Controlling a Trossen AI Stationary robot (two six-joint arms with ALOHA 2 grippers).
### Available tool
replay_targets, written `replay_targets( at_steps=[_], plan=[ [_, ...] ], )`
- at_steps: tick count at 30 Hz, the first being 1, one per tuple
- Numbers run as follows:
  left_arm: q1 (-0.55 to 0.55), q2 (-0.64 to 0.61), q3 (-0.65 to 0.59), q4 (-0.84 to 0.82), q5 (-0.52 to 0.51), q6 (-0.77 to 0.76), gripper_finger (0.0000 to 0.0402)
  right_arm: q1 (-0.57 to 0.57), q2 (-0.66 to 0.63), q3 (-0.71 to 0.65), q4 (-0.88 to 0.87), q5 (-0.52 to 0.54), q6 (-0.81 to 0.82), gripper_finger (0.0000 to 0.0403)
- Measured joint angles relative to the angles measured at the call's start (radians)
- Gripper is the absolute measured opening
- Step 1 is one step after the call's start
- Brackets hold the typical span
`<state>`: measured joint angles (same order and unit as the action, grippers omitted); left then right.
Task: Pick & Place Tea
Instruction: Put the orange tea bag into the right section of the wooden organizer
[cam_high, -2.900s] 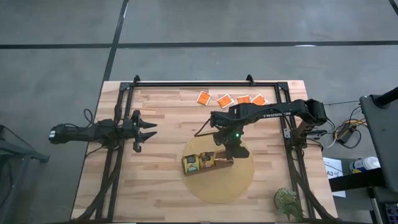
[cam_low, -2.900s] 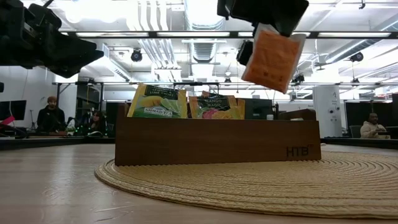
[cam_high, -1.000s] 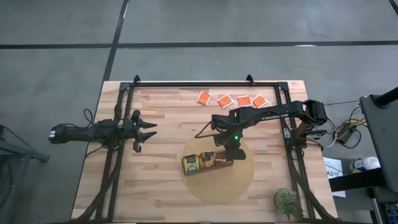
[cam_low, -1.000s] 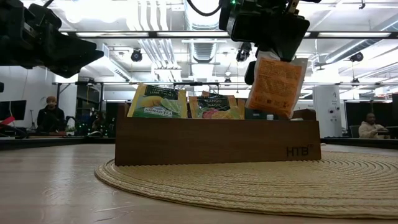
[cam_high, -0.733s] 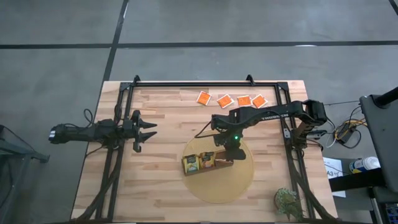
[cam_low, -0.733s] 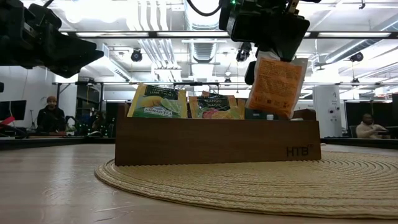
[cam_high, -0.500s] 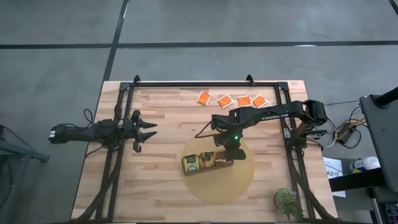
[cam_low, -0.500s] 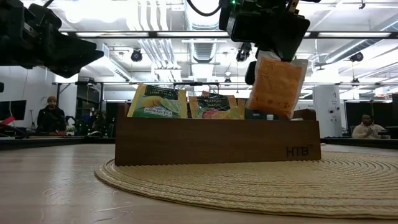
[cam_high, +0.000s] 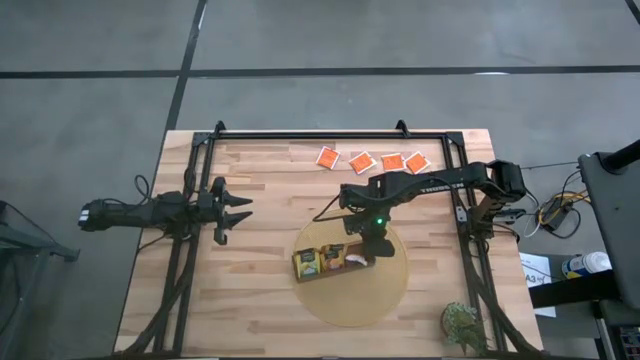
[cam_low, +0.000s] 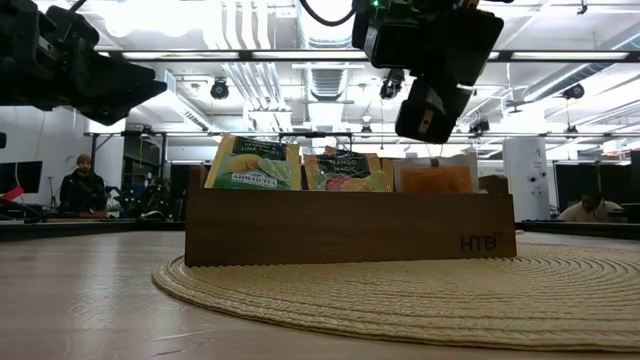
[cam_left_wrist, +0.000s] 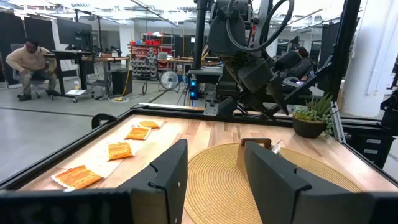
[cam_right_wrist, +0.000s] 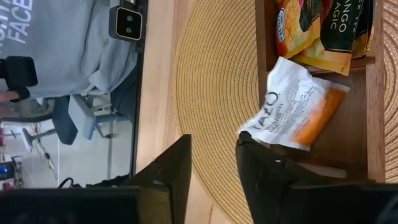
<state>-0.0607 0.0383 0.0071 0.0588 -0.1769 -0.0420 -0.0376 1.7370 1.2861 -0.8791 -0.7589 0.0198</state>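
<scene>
The bright orange, white-edged sachet (cam_right_wrist: 298, 115) lies tilted in the end compartment of the brown wooden tray (cam_low: 350, 228), and its top edge (cam_low: 437, 180) shows above the tray wall. My right gripper (cam_right_wrist: 213, 149) hovers open just above that compartment (cam_high: 362, 243) and touches nothing. Green-and-yellow sachets (cam_low: 252, 163) and yellow-orange sachets (cam_low: 345, 172) stand upright in the other two compartments. Several orange sachets (cam_high: 362, 161) lie flat in a row near the table's far edge. My left gripper (cam_high: 240, 210) waits open over the table's left part.
The tray stands on a round woven mat (cam_high: 380, 290). A small potted plant (cam_high: 462, 322) sits at the table's near right corner. Black frame rails (cam_high: 185, 250) run along the table's left, right and far sides. People sit in the room beyond.
My right gripper has let go of the orange sachet. It hung below the fingers above the tray's end compartment and has fallen into it. The arm itself has moved down a little.
</scene>
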Motion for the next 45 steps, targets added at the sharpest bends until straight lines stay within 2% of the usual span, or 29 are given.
replay_targets(
  at_steps=[10,20,29,31,34,36,45],
  plan=[
    [0.000,0.000,0.000,0.000,0.000,0.000,0.0153,0.000,0.000,0.000,0.008,-0.001,0.004,0.0136],
    [0.000,0.000,0.000,0.000,0.000,0.000,0.0153,0.013,0.000,0.000,0.080,0.000,0.081,0.0119],
    [0.000,0.000,0.000,0.000,0.000,0.000,0.0153,0.114,-0.001,0.000,0.209,0.003,0.092,0.0090],
    [0.000,0.000,0.000,0.000,0.000,0.000,0.0153,0.141,-0.001,0.000,0.213,0.056,0.075,0.0079],
    [0.000,0.000,0.000,0.000,0.000,0.000,0.0153,0.173,0.000,0.000,0.212,0.206,0.058,0.0062],
    [0.000,0.000,0.000,0.000,0.000,0.000,0.0153,0.183,0.000,0.000,0.211,0.265,0.058,0.0052],
    [0.000,0.000,0.000,0.000,0.000,0.000,0.0153,0.188,0.000,-0.040,0.213,0.263,0.056,0.0011]
  ],
)
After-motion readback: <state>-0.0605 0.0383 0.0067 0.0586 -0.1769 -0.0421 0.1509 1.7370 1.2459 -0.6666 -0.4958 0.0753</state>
